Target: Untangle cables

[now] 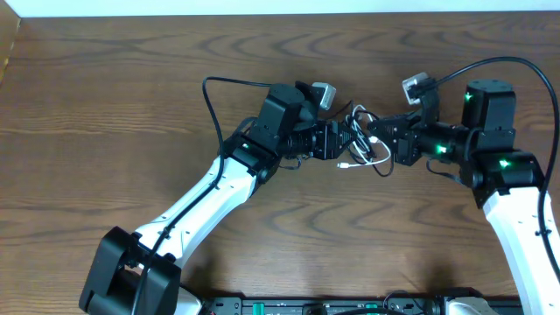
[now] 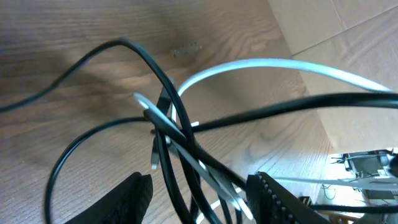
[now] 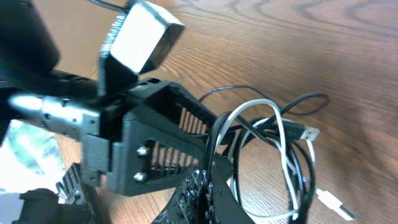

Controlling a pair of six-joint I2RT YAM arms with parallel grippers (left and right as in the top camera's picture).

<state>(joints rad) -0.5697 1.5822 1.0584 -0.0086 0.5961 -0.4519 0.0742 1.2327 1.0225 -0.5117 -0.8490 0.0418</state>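
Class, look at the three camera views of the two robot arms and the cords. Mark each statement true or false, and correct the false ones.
1. The cables sit between the two grippers. True.
2. The white cable lies well apart from the black cable. False: they are looped through each other.
3. The left gripper has its fingers apart, with cords running between them. True.
4. The right gripper is wide open. False: it is shut.
5. The table is white plastic. False: it is brown wood.
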